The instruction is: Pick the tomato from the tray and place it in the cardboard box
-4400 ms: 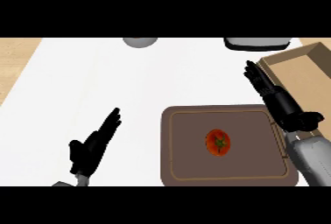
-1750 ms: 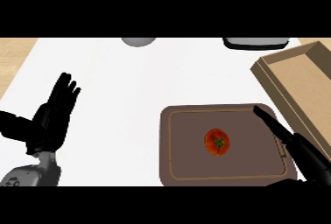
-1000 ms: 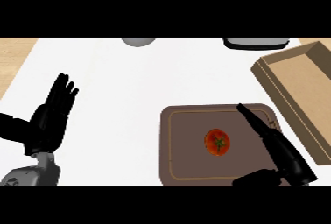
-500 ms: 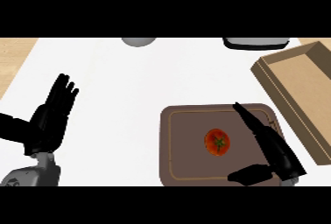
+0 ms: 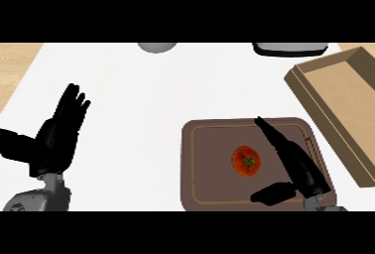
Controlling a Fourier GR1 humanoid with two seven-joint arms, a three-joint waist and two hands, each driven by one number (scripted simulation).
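Lying at the middle of the brown tray (image 5: 219,198), the red tomato (image 5: 247,160) shows its green stem scar upward and nothing touches it. Seen from the tomato, the right hand (image 5: 296,166) is at about three o'clock, just beside it but apart, with its long black fingers (image 5: 273,136) held straight and pointing toward eleven o'clock over the tray's right half. Its thumb (image 5: 273,192) sticks out toward the tray's lower edge, at roughly five o'clock from the tomato, so the hand is spread wide and holds nothing.

From the tray, the cardboard box (image 5: 322,99) sits at about two o'clock (its open inside faces up), running off the right edge of the view, and its near wall is close to the tray's upper right corner.

Well apart from the tray, at nine o'clock, the left hand (image 5: 55,139) rests over the white counter (image 5: 147,99) with fingers straight and up, holding nothing.

At twelve o'clock on the counter's far edge a grey round object (image 5: 156,47) is partly cut off, and a dark object with a pale top (image 5: 289,48) stands at about one o'clock.
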